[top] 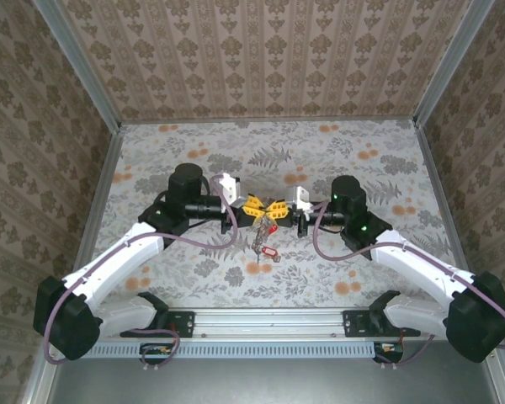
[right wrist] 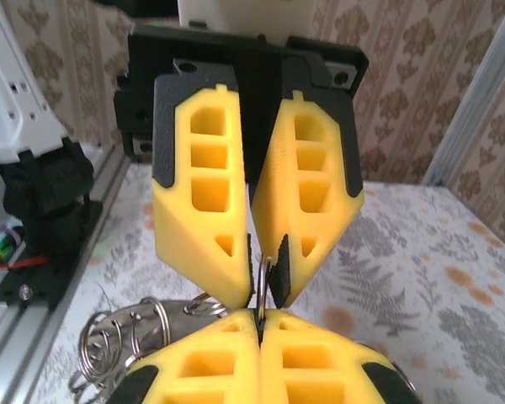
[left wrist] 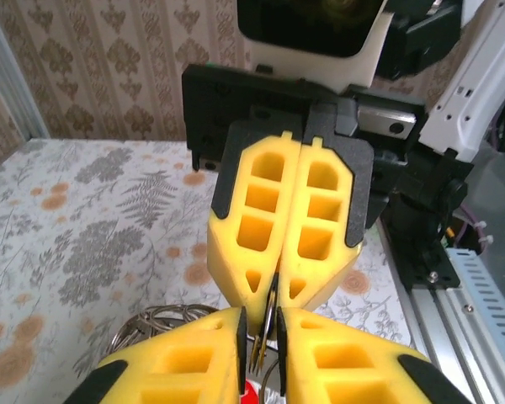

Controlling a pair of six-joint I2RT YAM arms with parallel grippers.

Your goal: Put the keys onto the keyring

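Your right gripper [right wrist: 259, 326], low centre of the right wrist frame, is pressed together on the thin dark wire keyring [right wrist: 266, 271]. Your left gripper [left wrist: 261, 328], bottom centre of the left wrist frame, stands slightly parted. The wire sits in the gap and doesn't look clamped. The two sets of tips almost meet, mid-frame in the top view.

Risks:
- One narrow pinch on smooth wire is likely all that holds the ring. Tug with the left and the ring could swivel or slip out, dragged by the bunch's weight.
- Close the left off-line and its yellow plastic fingers [left wrist: 194, 370] may shove the wire sideways out of the right's seam, or bump the other tips.
- The ring's split is hidden, so you can't check where a key would enter.

Orientation: the ring stands on edge, a near-vertical line in both wrist frames, so its plane probably runs along the line between the grippers. It is round, so it has no real long axis.

The small metal keys [top: 258, 238] with a red plastic tag [top: 270, 251] trail toward lower centre of the top view, over the floral-patterned table [top: 362, 143]. Whether they touch it, cannot tell. Small silver loops [right wrist: 122, 332] sit lower left of the right wrist frame.
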